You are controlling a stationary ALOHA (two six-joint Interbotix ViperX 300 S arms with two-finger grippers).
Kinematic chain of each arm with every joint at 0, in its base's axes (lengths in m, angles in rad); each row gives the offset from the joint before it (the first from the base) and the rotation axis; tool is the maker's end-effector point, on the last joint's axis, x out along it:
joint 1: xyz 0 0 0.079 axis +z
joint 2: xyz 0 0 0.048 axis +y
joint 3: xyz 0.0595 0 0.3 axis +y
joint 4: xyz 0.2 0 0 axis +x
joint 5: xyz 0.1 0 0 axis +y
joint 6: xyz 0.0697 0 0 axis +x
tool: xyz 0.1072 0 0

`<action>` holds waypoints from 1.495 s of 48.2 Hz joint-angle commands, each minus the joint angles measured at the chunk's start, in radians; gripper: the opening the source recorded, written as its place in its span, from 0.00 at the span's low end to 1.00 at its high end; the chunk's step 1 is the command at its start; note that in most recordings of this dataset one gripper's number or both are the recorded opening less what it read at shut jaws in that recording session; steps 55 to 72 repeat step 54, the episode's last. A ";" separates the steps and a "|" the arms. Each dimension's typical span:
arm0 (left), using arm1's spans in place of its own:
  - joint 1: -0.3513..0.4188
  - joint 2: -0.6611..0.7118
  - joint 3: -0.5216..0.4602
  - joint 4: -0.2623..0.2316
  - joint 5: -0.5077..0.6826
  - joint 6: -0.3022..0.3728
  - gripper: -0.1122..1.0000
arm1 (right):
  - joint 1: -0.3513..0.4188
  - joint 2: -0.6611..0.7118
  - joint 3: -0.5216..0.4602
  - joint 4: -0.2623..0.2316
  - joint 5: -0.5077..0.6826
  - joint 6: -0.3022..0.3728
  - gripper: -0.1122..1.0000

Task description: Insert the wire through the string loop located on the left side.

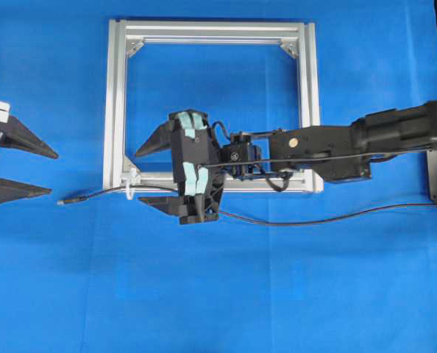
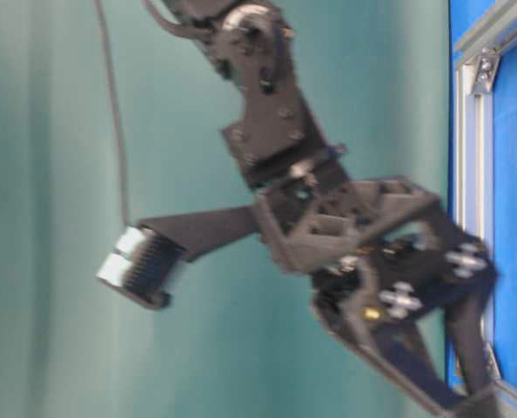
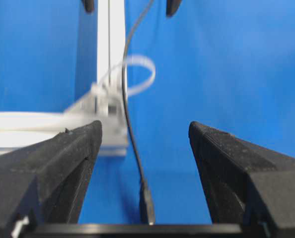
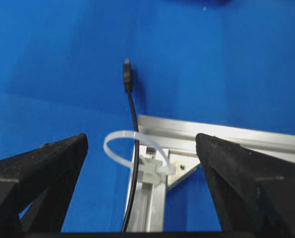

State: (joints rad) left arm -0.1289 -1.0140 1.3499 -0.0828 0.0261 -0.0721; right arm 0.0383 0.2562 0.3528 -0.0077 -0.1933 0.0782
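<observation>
The thin black wire (image 1: 314, 220) runs in from the right along the blue cloth and passes through the small white string loop (image 1: 132, 190) at the frame's lower left corner. Its plug (image 1: 62, 199) lies on the cloth left of the loop. My left gripper (image 1: 54, 174) is open just left of the plug. In the left wrist view the plug (image 3: 146, 203) lies between the wide jaws without touching them, with the string loop (image 3: 142, 74) beyond. My right gripper (image 1: 137, 176) is open over that corner. The right wrist view shows the wire threaded through the loop (image 4: 118, 139).
The square silver aluminium frame (image 1: 211, 31) lies flat on the blue cloth, with triangular brackets in its corners. My right arm (image 1: 351, 143) reaches across the frame's bottom bar from the right. The table-level view is blurred and shows a black gripper beside the frame (image 2: 467, 157).
</observation>
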 commanded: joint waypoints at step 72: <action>0.003 -0.081 -0.040 0.005 -0.015 0.002 0.68 | -0.003 -0.143 -0.006 0.000 0.054 -0.002 0.96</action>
